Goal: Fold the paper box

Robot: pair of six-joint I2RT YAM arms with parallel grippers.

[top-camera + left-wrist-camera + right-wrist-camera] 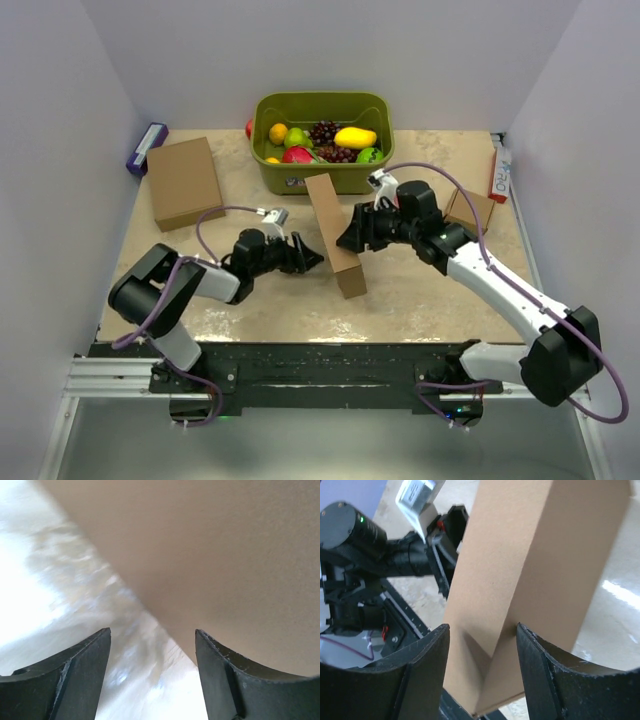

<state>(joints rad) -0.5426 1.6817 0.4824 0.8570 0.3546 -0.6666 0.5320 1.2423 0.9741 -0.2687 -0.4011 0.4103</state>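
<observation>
Beside the paper box, which stands on edge on the bench with its long axis running near to far, the left gripper moves quickly just left of the near end, fingers apart. Slightly farther back on the box's right, the right gripper is also spread, straddling an edge. Both arms look equally near.

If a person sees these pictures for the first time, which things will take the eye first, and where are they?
The paper box stands upright on a narrow side in the middle of the table. It is flanked by the left hand and the right hand, both open and close to its faces. Behind it, at the back edge, a green bin holds bright fruit.
</observation>
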